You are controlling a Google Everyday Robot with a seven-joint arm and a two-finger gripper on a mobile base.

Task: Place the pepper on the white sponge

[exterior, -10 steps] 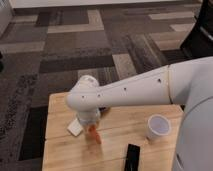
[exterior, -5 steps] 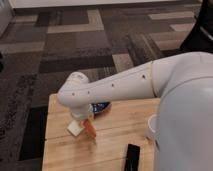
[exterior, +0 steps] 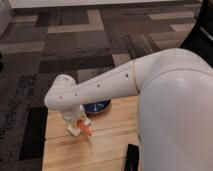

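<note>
Moved: arm (exterior: 107, 85) now fills more of the right side; pepper (exterior: 86, 129) has edged left, closer over the white sponge (exterior: 74, 128).
Claw (exterior: 79, 120): below the wrist, at the left end of the worktop (exterior: 110, 142); pinching the pepper.
Pepper: tilted, held above the white sponge's right edge.
Blue bowl (exterior: 98, 106): just behind, partly covered by the arm.
</note>
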